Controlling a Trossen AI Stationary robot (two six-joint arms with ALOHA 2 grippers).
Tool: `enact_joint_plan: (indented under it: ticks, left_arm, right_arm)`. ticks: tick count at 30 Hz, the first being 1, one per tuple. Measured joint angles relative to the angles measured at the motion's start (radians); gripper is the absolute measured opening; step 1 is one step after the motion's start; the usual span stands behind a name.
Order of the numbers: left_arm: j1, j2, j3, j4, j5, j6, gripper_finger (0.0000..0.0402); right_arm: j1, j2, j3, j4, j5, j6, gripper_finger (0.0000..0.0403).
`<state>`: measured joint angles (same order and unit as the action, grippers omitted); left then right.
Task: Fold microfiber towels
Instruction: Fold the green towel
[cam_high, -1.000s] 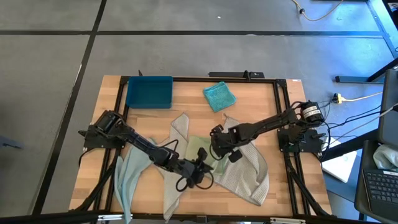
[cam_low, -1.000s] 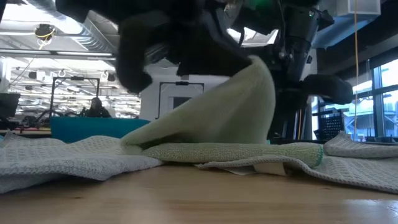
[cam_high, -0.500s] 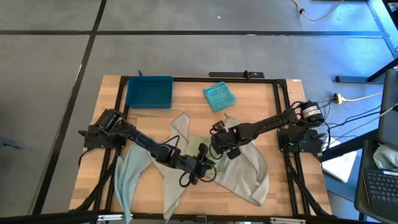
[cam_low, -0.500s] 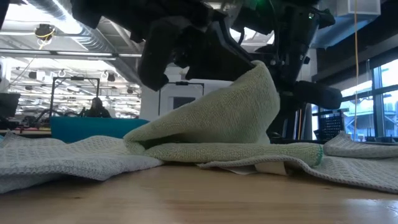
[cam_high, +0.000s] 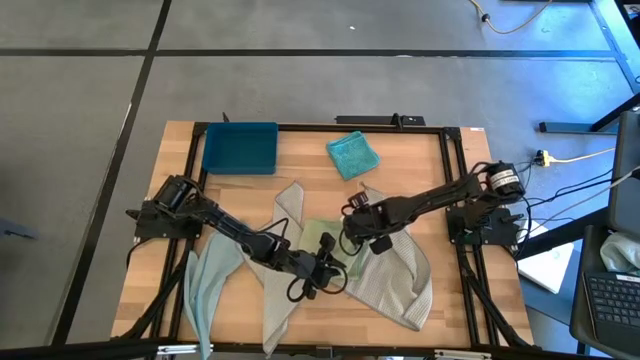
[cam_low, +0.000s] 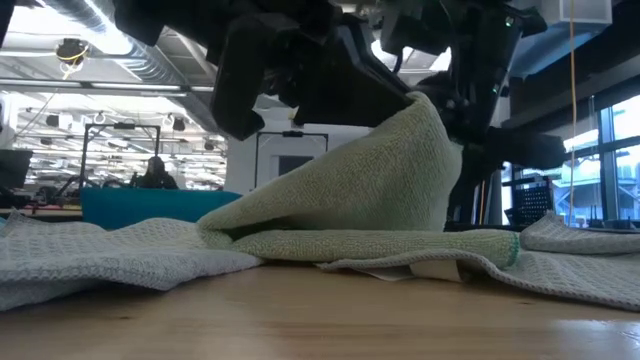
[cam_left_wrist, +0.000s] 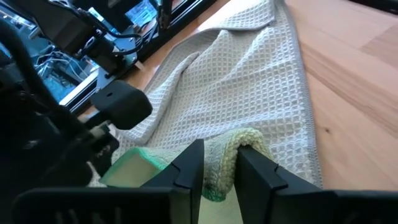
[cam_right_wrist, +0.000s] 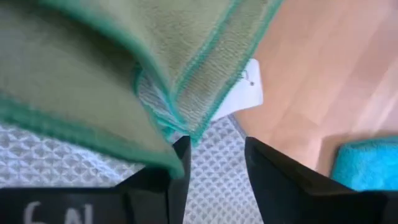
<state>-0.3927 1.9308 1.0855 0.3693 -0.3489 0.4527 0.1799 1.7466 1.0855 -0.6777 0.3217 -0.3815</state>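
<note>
A pale green microfiber towel (cam_high: 316, 234) lies mid-table on grey waffle towels (cam_high: 396, 276), one part raised into a rounded peak (cam_low: 428, 108). My left gripper (cam_high: 327, 264) comes from the table's left and is shut on a fold of it (cam_left_wrist: 219, 163). My right gripper (cam_high: 350, 238) comes from the right and points steeply down, open, right beside the raised cloth. In the right wrist view the gap between its fingers (cam_right_wrist: 216, 149) shows only grey waffle cloth. A folded teal towel (cam_high: 352, 155) lies at the far edge. A pale blue one (cam_high: 203, 290) hangs over the near left edge. My left gripper has a thick, rounded fold of the pale green towel (cam_left_wrist: 231, 142) pinched between its two fingers, which slant down from the table's left. The fold fills the gap and bulges past the fingertips. Several layers; the rest of the towel rests on the grey towels. My right gripper: whether one finger (cam_right_wrist: 175, 163) touches the towel's hemmed edge, I cannot tell.
A dark blue tray (cam_high: 240, 147) stands at the far left corner. A second grey towel (cam_high: 284, 212) runs from mid-table toward the near edge under my left arm. A black frame (cam_high: 455, 190) borders the table. Bare wood shows at the far middle and the near edge.
The towel's raised peak has kept much the same rounded shape and place. My left gripper has edged slightly toward the right gripper. My right gripper has tipped a little about its wrist while shifting slightly toward the far side.
</note>
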Motion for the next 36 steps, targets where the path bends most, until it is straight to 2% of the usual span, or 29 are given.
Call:
enact_joint_plan:
  ticks: [4, 9, 14, 17, 21, 23, 25, 28, 32, 36]
  left_arm:
    - [0.002, 0.0, 0.0, 0.001, 0.0, 0.0, 0.0088]
    - [0.019, 0.0, 0.0, 0.0, -0.001, -0.021, 0.0137]
    - [0.037, 0.0, 0.003, -0.003, -0.045, -0.027, 0.0178]
    - [0.039, 0.0, 0.019, -0.006, -0.095, -0.019, 0.0187]
    - [0.033, -0.031, 0.04, -0.129, -0.227, 0.039, 0.0187]
    - [0.033, -0.06, 0.046, -0.206, -0.305, 0.047, 0.0186]
    - [0.043, -0.085, 0.045, -0.27, -0.335, 0.032, 0.0186]
    - [0.064, -0.117, 0.044, -0.363, -0.278, -0.059, 0.0186]
    - [0.085, -0.129, 0.045, -0.384, -0.142, -0.141, 0.0186]
    - [0.093, -0.129, 0.038, -0.375, -0.101, -0.171, 0.0186]
  right_arm:
    - [0.006, -0.043, 0.001, 0.0, 0.001, 0.042, 0.0154]
    - [0.024, -0.092, 0.001, 0.013, -0.003, 0.064, 0.0154]
    - [0.05, -0.105, 0.002, 0.023, -0.006, 0.082, 0.0154]
    - [0.063, -0.105, 0.002, 0.013, -0.007, 0.128, 0.0154]
    - [0.088, -0.105, 0.002, -0.005, -0.019, 0.203, 0.0154]
    - [0.1, -0.105, 0.002, -0.012, -0.047, 0.243, 0.0154]
    - [0.107, -0.105, 0.002, -0.02, -0.111, 0.299, 0.0154]
    - [0.113, -0.105, 0.002, -0.037, -0.178, 0.428, 0.0154]
    - [0.135, -0.105, -0.001, -0.05, -0.183, 0.606, 0.0154]
    - [0.165, -0.105, -0.057, 0.046, -0.181, 0.721, 0.0154]
